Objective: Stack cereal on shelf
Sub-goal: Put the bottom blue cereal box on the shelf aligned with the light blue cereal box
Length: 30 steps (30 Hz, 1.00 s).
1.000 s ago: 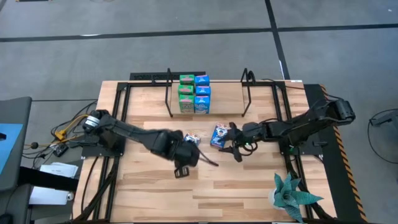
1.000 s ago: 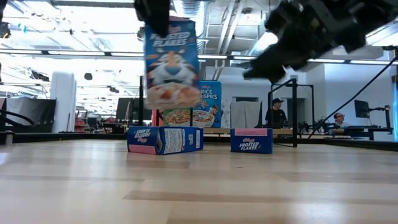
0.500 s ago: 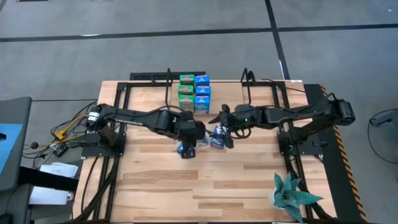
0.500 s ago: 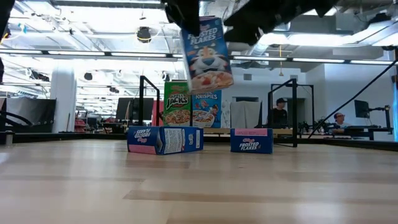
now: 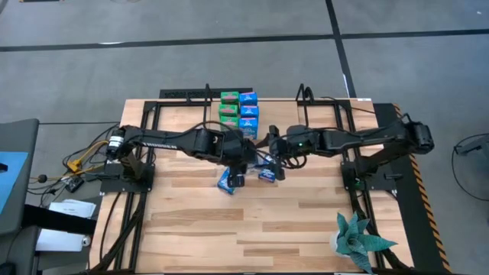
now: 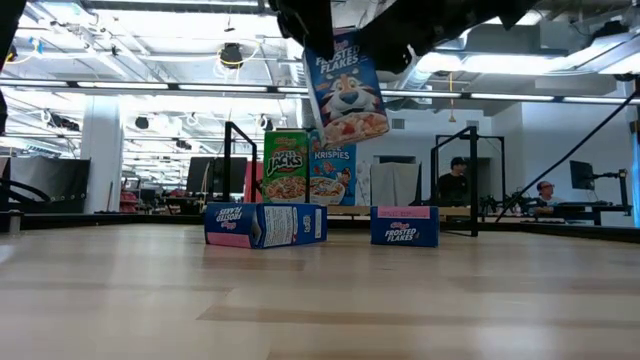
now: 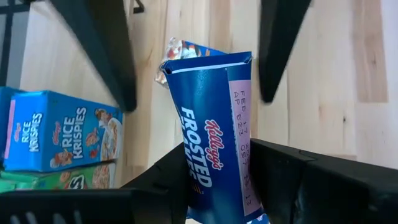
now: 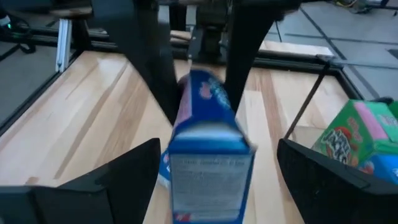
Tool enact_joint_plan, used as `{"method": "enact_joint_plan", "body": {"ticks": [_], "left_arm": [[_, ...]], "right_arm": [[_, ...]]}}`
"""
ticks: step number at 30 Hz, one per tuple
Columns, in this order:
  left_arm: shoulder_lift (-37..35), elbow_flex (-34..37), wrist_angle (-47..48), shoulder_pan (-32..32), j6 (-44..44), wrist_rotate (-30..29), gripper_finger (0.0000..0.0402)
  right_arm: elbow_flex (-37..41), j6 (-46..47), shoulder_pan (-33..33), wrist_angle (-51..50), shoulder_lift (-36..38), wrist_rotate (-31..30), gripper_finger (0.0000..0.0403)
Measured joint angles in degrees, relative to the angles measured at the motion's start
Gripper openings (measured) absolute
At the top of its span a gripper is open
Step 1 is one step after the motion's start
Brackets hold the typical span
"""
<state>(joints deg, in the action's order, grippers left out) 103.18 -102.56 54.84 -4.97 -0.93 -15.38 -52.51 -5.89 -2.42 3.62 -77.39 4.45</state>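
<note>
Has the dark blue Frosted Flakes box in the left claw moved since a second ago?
Yes. The dark blue Frosted Flakes box held in the left claw has travelled rightward in the low view, from in front of the green Apple Jacks box to above its right edge.

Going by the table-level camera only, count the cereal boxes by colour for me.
Dark blue cardboard cereal boxes: 3 (one held up, two lying flat)
Green cardboard cereal box: 1
Light blue cardboard cereal box: 1
Total: 5
</note>
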Motion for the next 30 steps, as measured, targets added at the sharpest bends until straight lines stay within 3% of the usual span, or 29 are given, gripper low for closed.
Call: {"method": "enact_joint_plan", "body": {"ticks": [30], "left_arm": [[0.00, 0.02, -0.64, 0.20, 0.72, -0.15, 0.0133]], "right_arm": [[-4.96, -0.98, 0.13, -6.19, -2.53, 0.02, 0.0307]]}}
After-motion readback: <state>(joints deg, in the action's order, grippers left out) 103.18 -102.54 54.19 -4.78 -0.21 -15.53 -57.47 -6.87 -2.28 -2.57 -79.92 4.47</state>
